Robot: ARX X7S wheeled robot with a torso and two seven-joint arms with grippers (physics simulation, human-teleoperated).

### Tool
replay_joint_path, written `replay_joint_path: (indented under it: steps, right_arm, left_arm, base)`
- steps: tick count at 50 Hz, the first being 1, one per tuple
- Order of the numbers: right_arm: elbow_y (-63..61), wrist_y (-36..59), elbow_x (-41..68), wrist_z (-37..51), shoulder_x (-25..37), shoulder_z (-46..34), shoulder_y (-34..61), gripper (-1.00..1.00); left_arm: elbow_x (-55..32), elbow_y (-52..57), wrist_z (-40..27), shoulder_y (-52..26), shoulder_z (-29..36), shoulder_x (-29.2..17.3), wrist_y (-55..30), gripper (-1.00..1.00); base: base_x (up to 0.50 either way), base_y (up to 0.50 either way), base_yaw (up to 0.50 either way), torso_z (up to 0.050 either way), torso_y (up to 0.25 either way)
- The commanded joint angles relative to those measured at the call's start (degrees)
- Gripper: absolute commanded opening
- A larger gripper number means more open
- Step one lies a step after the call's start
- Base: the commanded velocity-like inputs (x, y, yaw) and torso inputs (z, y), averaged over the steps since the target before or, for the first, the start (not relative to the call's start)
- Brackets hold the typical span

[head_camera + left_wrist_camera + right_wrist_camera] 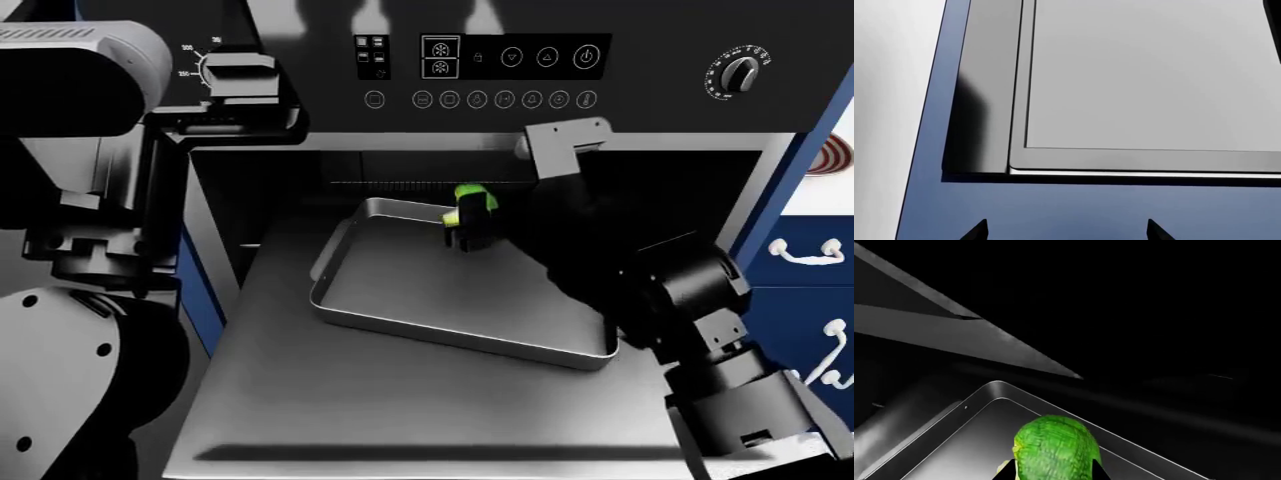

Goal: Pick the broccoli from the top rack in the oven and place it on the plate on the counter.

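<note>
The broccoli (pixel 473 198) (pixel 1054 447), a bright green floret, sits between the fingers of my right gripper (pixel 467 230) (pixel 1051 472), which is shut on it. It hangs just over the far corner of the grey baking tray (pixel 454 300) (pixel 954 445). That tray rests on the top rack (pixel 400 410), above the wide grey folded-down door of the open oven (pixel 481 75). The plate (pixel 835 157) shows only as a red-ringed sliver on the white counter (pixel 821 193) at the far right. My left gripper (pixel 1067 232) is open and holds nothing.
Navy cabinets with white handles (pixel 801 252) stand right of the oven. The left wrist view shows a navy panel (pixel 1087 210) and a grey framed surface (pixel 1147 75). My left arm (pixel 80 200) fills the left side beside the oven opening. The oven cavity behind the tray is dark.
</note>
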Motion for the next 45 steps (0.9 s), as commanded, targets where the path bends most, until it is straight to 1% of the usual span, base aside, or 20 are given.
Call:
replay_joint_path:
  steps: [1, 3, 9, 20, 35, 45]
  right_arm:
    - [-5.56, -1.34, 0.02, 0.06, 1.80, 0.85, -1.67, -1.00]
    - [-5.57, -1.34, 0.04, 0.07, 1.81, 0.84, -1.67, -1.00]
    - [-13.30, -0.93, 2.02, 0.05, 4.15, 1.55, -3.36, -1.00]
    - [-19.34, 0.93, 4.72, 1.29, 5.88, 2.47, -4.79, -1.00]
    - [-29.68, 2.34, 10.05, 6.45, 9.32, 7.21, -8.89, -1.00]
    - [-39.01, 2.71, 11.36, 9.45, 11.27, 8.29, -9.29, -1.00]
  left_arm:
    - [-0.28, -0.18, -0.23, -0.05, 0.26, -0.11, 0.22, 1.00]
    - [-0.33, -0.19, -0.27, -0.05, 0.28, -0.15, 0.25, 1.00]
    - [-0.53, -0.24, -0.39, -0.04, 0.28, -0.22, 0.37, 1.00]
    - [-0.49, -0.30, -0.62, 0.53, 0.48, -0.45, 1.07, 1.00]
    - [-0.44, -0.87, -0.68, 1.19, 1.02, -0.54, 2.19, 1.00]
    - [-0.70, -0.77, -1.00, 1.23, 1.11, -0.70, 2.25, 1.00]
  base:
    - [0.00, 0.00, 0.00, 0.000, 0.000]
    - [0.00, 0.00, 0.00, 0.000, 0.000]
    - [0.00, 0.00, 0.00, 0.000, 0.000]
    - [0.00, 0.00, 0.00, 0.000, 0.000]
    - [0.00, 0.00, 0.00, 0.000, 0.000]
    - [0.00, 0.00, 0.00, 0.000, 0.000]
